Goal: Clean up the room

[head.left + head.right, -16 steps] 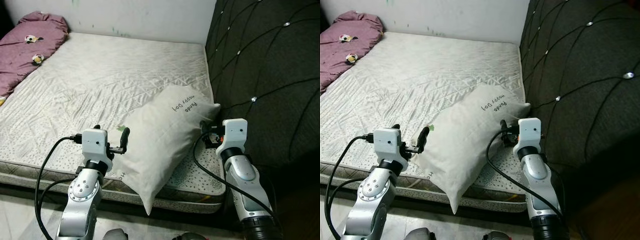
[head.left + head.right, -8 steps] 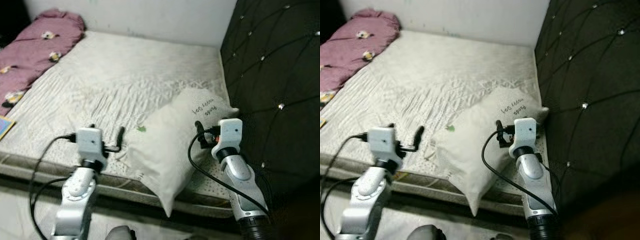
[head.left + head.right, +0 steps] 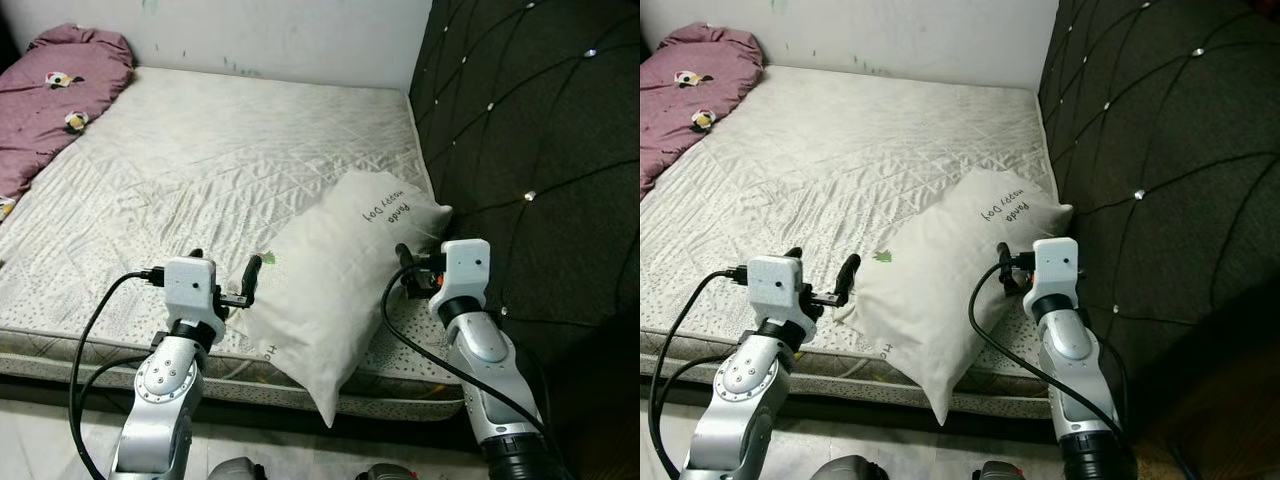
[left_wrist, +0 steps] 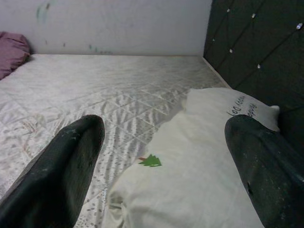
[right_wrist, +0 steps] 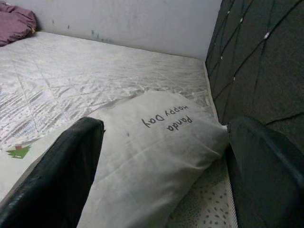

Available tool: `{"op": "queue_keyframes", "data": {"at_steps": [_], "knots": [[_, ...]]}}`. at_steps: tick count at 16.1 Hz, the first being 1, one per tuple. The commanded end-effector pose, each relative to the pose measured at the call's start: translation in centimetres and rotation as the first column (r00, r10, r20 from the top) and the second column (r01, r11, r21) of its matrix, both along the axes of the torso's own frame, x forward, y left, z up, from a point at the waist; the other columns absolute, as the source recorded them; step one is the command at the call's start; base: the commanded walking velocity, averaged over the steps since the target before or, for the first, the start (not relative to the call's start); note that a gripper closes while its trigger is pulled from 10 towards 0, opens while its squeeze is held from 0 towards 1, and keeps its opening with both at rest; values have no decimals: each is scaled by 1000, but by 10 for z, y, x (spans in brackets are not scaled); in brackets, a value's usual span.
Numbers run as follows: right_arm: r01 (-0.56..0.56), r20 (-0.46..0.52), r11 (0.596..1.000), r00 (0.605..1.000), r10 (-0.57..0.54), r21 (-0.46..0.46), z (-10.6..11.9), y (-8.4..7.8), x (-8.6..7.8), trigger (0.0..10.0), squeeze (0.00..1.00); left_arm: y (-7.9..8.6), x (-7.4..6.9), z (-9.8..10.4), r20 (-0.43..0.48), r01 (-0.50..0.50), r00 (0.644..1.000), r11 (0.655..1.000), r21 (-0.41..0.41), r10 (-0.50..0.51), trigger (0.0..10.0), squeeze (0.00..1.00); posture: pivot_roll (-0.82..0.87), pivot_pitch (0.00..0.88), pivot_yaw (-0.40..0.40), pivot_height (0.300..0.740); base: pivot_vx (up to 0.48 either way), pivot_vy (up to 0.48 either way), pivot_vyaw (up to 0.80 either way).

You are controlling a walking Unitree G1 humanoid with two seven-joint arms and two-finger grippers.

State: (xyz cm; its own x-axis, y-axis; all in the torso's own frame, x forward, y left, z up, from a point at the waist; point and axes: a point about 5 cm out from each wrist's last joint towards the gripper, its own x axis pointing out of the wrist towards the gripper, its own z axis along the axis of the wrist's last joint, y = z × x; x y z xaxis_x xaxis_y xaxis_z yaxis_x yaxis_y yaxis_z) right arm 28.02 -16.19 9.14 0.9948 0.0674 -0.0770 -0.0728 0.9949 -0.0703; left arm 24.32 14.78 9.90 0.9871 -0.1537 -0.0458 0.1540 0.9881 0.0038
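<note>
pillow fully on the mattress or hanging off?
Hanging off. The pillow lies on the mattress, but its near corner overhangs the front edge, pointing floorward.

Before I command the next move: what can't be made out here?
- Pillow: its lower corner hangs past the mattress edge; underside hidden.
- Left gripper and right gripper, eye views: whether the fingers touch the pillow.
- Purple blanket: cut off by the frame's edge.
</note>
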Motion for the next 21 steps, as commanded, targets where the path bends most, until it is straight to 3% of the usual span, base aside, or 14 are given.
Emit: {"op": "queue_keyframes", "data": {"at_steps": [1,7,13,21], "knots": [[11,25,1000,1000,-11,6,7,-3,0,10000,0,0,0,3,12,2,1000,1000,2,-2,10000,0,-4,0,-27,740,0,0,0],[55,23,997,998,-56,58,13,-8,-16,10000,0,12,-4,1,1,-95,995,995,8,95,10000,0,-1,0,-27,740,0,0,0],[145,-28,985,989,-143,99,8,-10,-39,10000,0,16,-8,-4,-26,-112,993,994,2,112,10000,0,-23,0,7,740,0,0,-133],[125,-28,987,992,-122,100,10,-4,-41,10000,0,14,-5,-3,-32,-92,995,996,-1,92,10000,0,-27,0,21,740,0,0,-100]]}}
